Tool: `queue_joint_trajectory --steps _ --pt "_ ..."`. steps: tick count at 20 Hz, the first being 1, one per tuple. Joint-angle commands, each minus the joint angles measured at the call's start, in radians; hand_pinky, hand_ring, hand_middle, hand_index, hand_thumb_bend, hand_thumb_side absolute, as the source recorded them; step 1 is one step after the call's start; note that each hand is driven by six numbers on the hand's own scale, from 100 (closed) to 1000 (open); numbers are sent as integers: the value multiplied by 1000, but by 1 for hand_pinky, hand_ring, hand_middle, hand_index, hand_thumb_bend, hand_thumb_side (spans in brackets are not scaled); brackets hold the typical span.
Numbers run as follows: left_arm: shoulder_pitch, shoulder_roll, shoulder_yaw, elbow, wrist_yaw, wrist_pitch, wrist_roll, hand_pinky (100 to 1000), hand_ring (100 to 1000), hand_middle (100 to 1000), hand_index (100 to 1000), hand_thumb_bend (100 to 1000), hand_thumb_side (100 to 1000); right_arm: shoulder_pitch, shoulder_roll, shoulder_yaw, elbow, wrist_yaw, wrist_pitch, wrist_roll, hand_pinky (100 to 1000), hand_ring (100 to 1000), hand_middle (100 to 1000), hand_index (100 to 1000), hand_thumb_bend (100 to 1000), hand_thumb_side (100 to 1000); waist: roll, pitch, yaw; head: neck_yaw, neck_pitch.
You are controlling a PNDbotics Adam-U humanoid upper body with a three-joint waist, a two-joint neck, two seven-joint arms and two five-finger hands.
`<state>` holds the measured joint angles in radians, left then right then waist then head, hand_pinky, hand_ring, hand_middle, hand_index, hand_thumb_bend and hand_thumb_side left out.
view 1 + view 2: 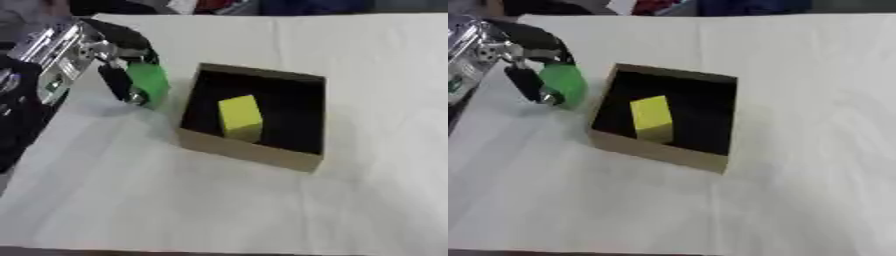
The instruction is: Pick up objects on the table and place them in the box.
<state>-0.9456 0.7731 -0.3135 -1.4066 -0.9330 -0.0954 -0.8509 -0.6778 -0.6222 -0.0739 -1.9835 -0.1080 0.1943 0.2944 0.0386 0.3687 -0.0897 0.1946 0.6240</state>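
The robot's left hand (122, 60) is reaching in from the upper left over the white-covered worktop (175, 210), its black fingers (115, 81) curling down around a green object (149, 83) and holding it between the fingers and the rest of the hand. The green object is hanging upright in that hold, just to the left of the cardboard box (249, 152) and apart from its left wall; a soft shadow is lying on the cloth beneath the hand, but whether the object's lower end is touching the cloth is not clear. The box is sitting open near the middle of the worktop, slightly turned, with brown outer walls and a dark inside. A yellow block (240, 117) is standing inside the box, nearer its front left part, tilted a little against the dark floor. The silver and black forearm (52, 50) is running back toward the upper left corner of the view. The right hand is not showing in either view.
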Motion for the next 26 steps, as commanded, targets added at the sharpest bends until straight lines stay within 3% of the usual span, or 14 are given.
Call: queue_joint_trajectory --steps 1,9,17,26 --pt "-31 16 26 -50 8 11 14 769 621 493 667 100 384 -8 -19 -15 -16 -9 5 -7 960 915 697 884 129 717 -3 -33 3 -5 8" --pt "-77 -16 32 -172 36 45 13 761 614 487 654 100 428 -2 -19 -19 -16 -13 10 -17 958 915 695 884 128 710 -6 -44 10 -14 18" --pt "-139 -87 -3 -284 52 39 -21 750 611 484 646 100 444 -3 -15 -17 -16 -13 13 -17 958 915 693 884 124 709 -9 -48 13 -13 21" --pt "-187 -231 -59 -250 82 52 -4 743 625 492 641 100 458 -2 -6 -18 -16 -12 20 -15 958 916 691 884 120 715 -10 -51 12 -14 24"
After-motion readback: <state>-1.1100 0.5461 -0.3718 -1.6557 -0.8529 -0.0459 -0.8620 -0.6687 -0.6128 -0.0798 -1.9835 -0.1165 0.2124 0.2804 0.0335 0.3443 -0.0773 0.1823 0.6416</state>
